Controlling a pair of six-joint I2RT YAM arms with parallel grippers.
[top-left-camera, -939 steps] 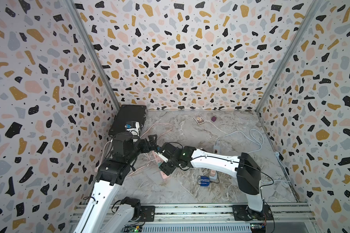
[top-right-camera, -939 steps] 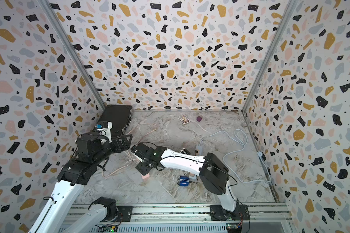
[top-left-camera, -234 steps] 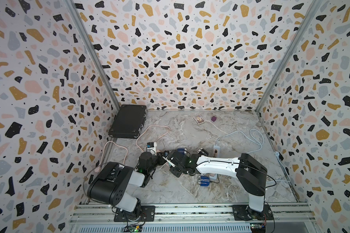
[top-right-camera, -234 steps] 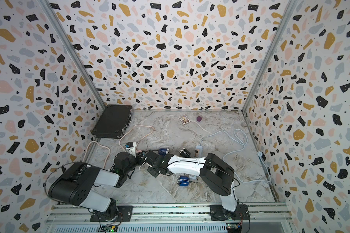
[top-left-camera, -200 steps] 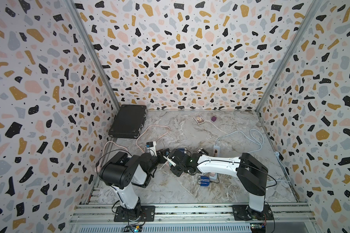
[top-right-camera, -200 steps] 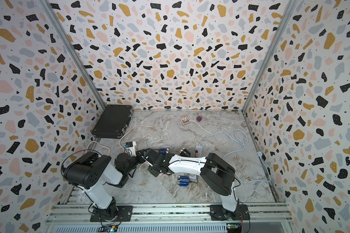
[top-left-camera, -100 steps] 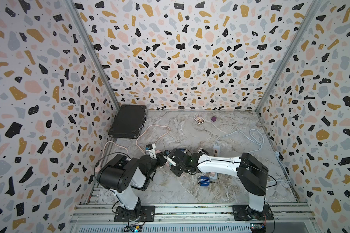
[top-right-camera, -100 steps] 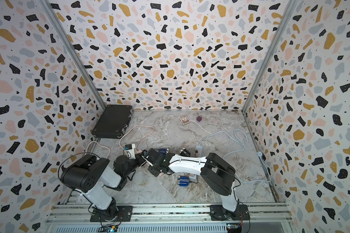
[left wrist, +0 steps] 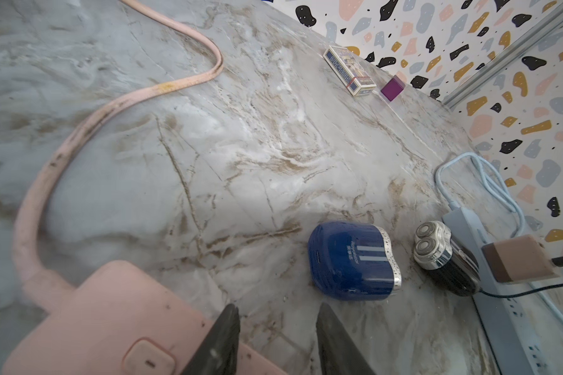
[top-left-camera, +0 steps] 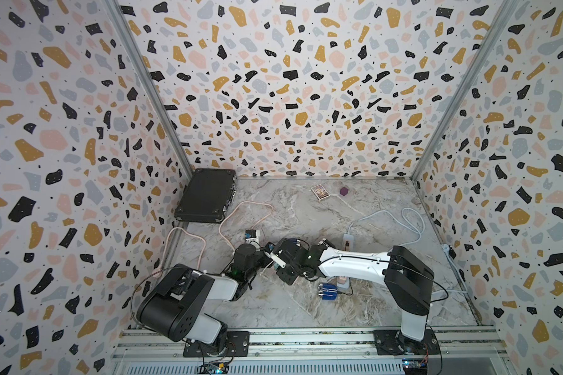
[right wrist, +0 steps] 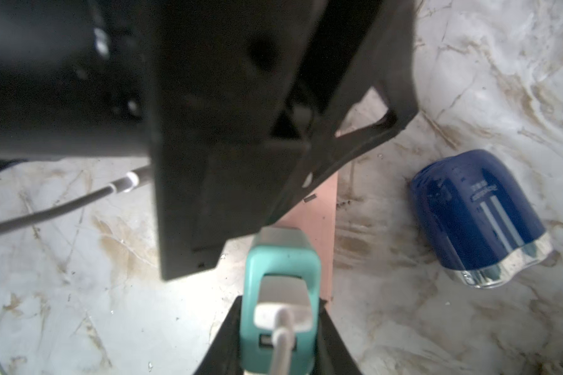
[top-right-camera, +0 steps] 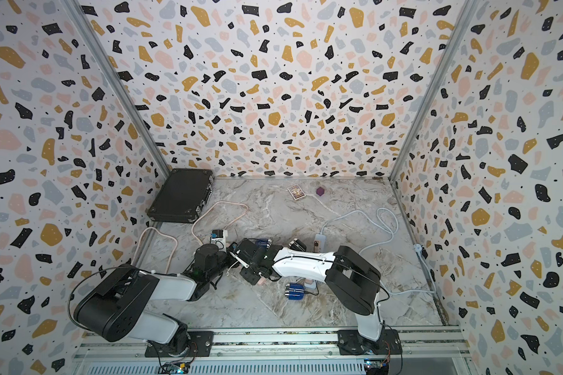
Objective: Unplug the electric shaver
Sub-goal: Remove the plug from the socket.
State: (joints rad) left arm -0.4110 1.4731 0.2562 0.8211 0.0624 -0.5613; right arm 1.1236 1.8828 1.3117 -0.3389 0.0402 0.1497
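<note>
Far left at the back, a black case (top-left-camera: 205, 194) lies by the wall, and a pink cable (left wrist: 163, 87) snakes over the marble worktop (top-left-camera: 306, 311) down to the pink power strip (left wrist: 104, 318). Now the left fingers (left wrist: 223, 337): we find them hanging over that strip, a modest way apart, with only the strip's edge and bare worktop between them and nothing gripped. Moving right, the right fingers (right wrist: 333, 344) are clamped on a teal charger plug (right wrist: 281, 263), with a white lead (right wrist: 281, 341) running out of its near end. The plug looks seated in the pink strip, though the left arm's dark body hides the join. Next along, the blue shaver (right wrist: 478, 217) lies on its side on the worktop, just beside the strip and clear of both sets of fingers. Then we reach a black shaver (left wrist: 442, 259), just beside a pale power strip (left wrist: 514, 324) that carries a brown adapter (left wrist: 517, 263). Behind these, near the back wall, sit a card box (top-left-camera: 320, 192) and a purple cube (top-left-camera: 344, 191).
</note>
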